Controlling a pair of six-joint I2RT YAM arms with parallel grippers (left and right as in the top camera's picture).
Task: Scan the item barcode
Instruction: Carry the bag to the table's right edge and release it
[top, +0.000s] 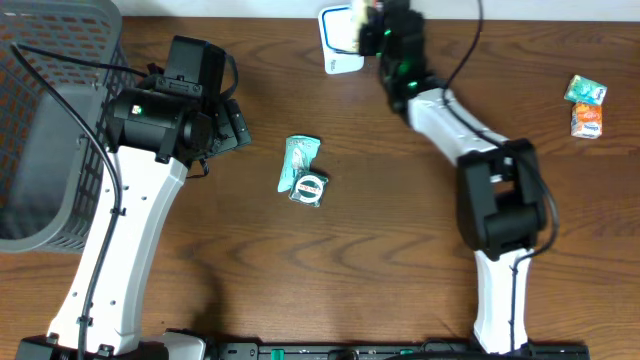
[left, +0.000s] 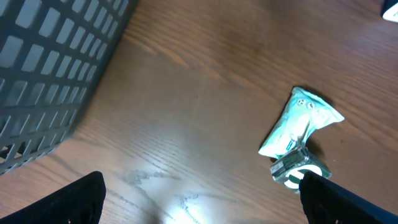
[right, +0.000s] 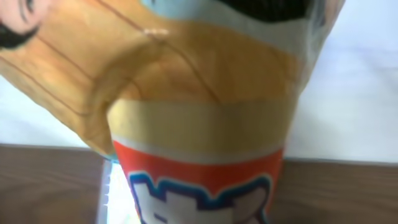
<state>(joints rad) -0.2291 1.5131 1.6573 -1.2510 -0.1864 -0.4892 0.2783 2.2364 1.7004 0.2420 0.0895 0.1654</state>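
Right wrist view: packet (right: 205, 124) blurred, cropped at every edge but the right, lettering unreadable. Overhead: basket (top: 40, 120) cut by left edge; right hand (top: 368, 22) indistinct at top edge.

- The overhead view is bright and even. The brown counter (top: 380, 260) looks sharp, and light comes from above.
- The arms drop soft dark shadows on the wood near the bottom edge.
- In the left wrist view a white shine sits on the wood at the bottom middle.
- The black fingers (left: 62, 202) in the bottom corners look dark and fuzzy.
- The right wrist view is very blurry. The orange packet (right: 199, 124) is too close to the camera, and the white behind it looks washed out.
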